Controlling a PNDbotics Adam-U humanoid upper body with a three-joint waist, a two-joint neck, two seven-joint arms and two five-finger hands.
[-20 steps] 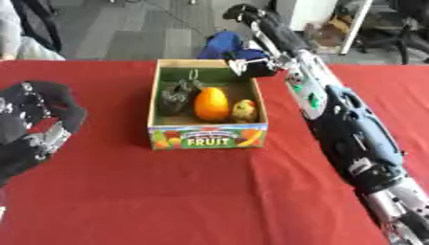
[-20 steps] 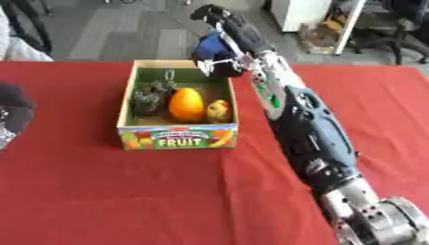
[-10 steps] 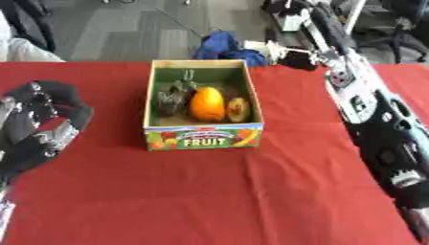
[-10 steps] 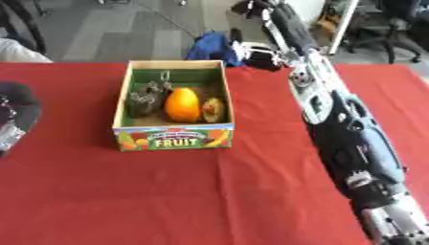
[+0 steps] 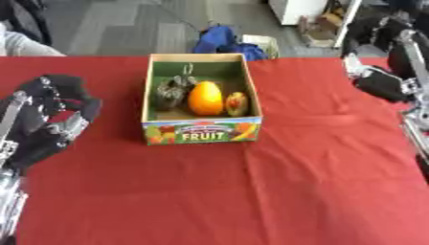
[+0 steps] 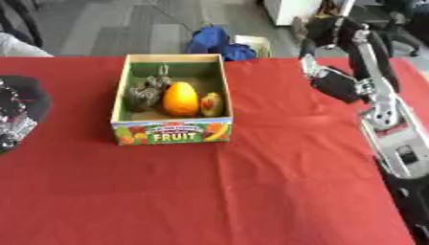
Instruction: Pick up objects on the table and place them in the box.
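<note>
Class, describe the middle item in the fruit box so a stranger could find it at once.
On the red table stands a cardboard box labelled FRUIT. Three items lie side by side inside; the middle one is the orange fruit, round, brighter and taller than the dark green item left and the small piece right.

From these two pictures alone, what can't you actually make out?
- Right hand: blurred in both views; fingers unreadable.
- Left hand: cut by the left edge in the right eye view.
- Dark item in the box: too blurred to name.
- Box floor: hidden by its near wall.
</note>
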